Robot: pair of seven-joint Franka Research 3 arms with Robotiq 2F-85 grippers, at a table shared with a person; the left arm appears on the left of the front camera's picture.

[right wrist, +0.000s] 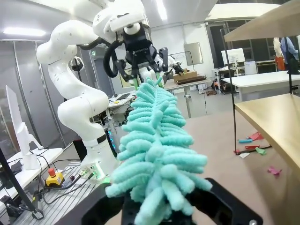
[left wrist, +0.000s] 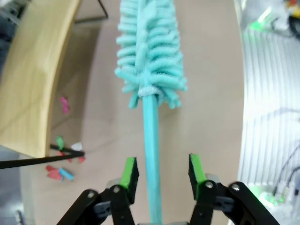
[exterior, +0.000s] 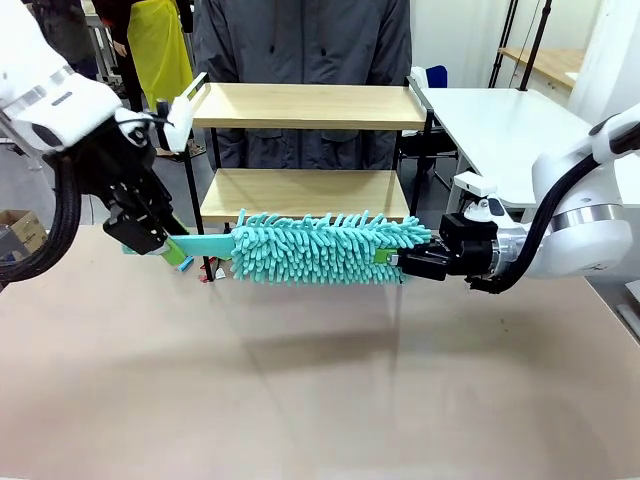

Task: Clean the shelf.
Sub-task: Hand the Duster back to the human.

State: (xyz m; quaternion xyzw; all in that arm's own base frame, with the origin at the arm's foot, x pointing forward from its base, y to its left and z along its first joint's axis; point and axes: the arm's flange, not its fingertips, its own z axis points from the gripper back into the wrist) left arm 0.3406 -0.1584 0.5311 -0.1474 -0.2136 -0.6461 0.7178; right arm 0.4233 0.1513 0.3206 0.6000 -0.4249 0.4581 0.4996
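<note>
Spreading apart, my left gripper straddles the teal duster handle without touching it. My right gripper pinches the fluffy head's far end, holding it level above the table. Just behind stands the shelf, with a person beyond it.

White tables stand behind under bright ceiling strip lights, with what looks like glass partitions beyond.

Front view faces across table to shelf, wrist views close, facing each other along duster
</note>
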